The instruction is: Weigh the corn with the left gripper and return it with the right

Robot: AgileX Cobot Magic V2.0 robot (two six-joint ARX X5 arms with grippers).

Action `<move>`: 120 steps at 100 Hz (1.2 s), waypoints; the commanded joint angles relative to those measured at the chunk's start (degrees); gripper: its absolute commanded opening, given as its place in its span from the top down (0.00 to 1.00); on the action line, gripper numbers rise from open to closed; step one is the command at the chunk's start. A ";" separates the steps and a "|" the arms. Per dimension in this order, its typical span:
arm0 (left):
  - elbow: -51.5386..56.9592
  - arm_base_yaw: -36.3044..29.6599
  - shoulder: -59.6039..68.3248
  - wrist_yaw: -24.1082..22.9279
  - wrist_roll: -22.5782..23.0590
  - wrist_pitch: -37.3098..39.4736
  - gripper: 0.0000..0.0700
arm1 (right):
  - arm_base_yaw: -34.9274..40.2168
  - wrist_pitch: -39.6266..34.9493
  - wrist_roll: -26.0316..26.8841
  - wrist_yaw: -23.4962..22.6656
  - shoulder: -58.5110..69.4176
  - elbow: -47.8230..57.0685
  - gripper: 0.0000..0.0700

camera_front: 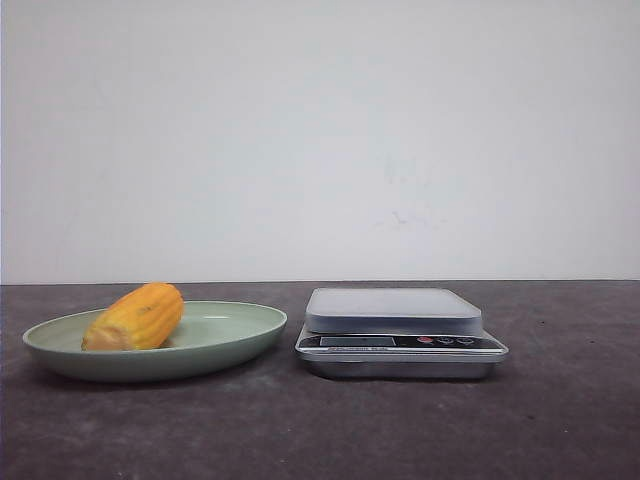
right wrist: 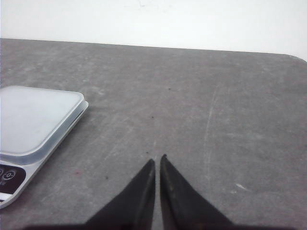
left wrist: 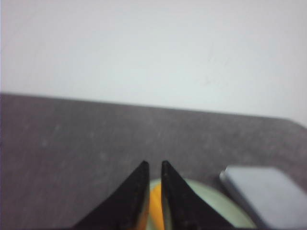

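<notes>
A: Corn [camera_front: 136,316] is seen lying on its side in the pale green plate [camera_front: 235,335] at the left of the table [camera_front: 560,420], its paler cut end turned toward the camera. Nothing is touching it in the front view.

B: Is a reason for that placement to be read from the scene?

A: The plate is judged to serve as the start and return spot. Just beside it, to the right, the kitchen scale [camera_front: 400,333] is set with its platform bare, so only a short carry was needed. Weighing is judged already done.

B: How is the left gripper [left wrist: 154,167] posed?

A: It is held high on the near side of the plate, pointed forward over it. Its fingertips [left wrist: 142,173] are nearly together, only a narrow slit being left, and nothing is gripped; a strip of the corn [left wrist: 155,206] is seen through that slit. The jaws would have to be spread before a grasp.

B: And further right?

A: The right gripper [right wrist: 157,163] is aimed at bare tabletop beyond the scale's [right wrist: 33,120] edge, its tips almost closed on nothing. It is judged to be finished.
</notes>
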 commanded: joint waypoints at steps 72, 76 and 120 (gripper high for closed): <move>-7.28 5.33 -12.07 0.26 -2.10 -5.68 1.00 | 0.07 0.61 -0.39 -0.04 -0.02 -0.07 0.99; -7.28 5.33 -12.07 0.26 -2.10 -6.14 1.00 | 0.07 0.59 -0.39 -0.04 -0.02 -0.07 0.99; -8.94 5.33 -12.07 0.31 -2.89 -6.88 1.00 | 0.07 0.61 -0.39 -0.04 -0.02 -0.07 0.99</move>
